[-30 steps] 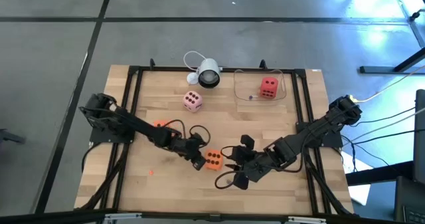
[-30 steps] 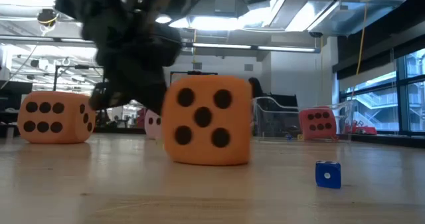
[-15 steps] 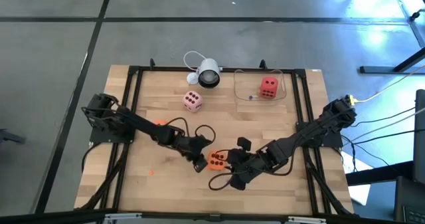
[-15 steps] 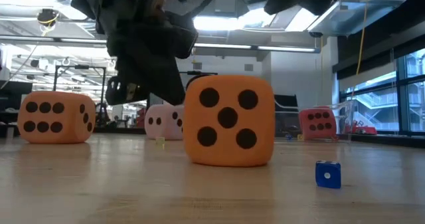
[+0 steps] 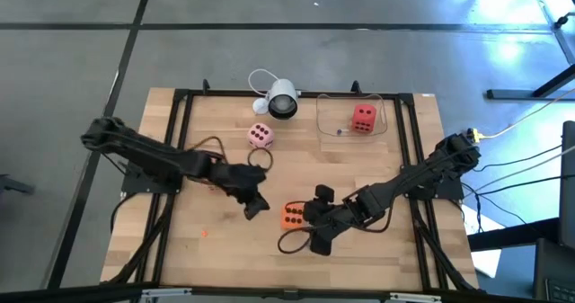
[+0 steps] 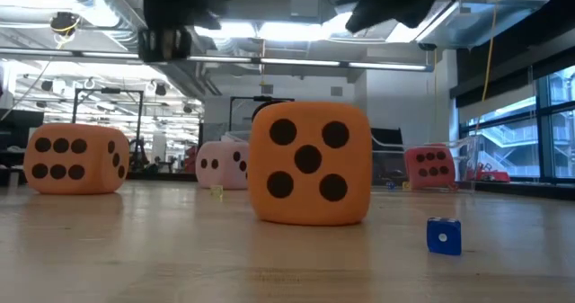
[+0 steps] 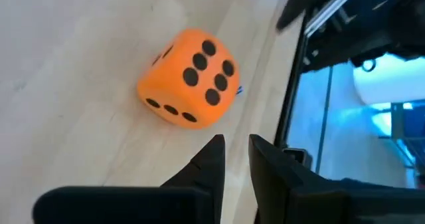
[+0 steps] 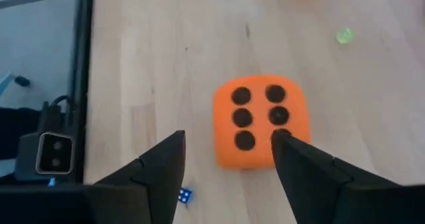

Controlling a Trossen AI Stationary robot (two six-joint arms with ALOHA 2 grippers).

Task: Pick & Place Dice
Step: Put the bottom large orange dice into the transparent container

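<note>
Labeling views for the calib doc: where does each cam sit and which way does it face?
High: overhead, straight down on the table; both arms, left claw, right claw.
Low: table height, level across toward the room; arm parts at top.
Left wrist: past its shut fingers at the orange die.
Right wrist: past its open fingers at the same die.
Shared: all four show that die.

table [image 5: 216,249]: pale wood, black frame | on it: orange dice [image 5: 291,216], pink dice [image 5: 260,136], white camera [image 5: 281,99], clear tray [image 5: 329,126] holding red dice [image 5: 363,117], tiny blue cube [image 6: 443,236]
</note>
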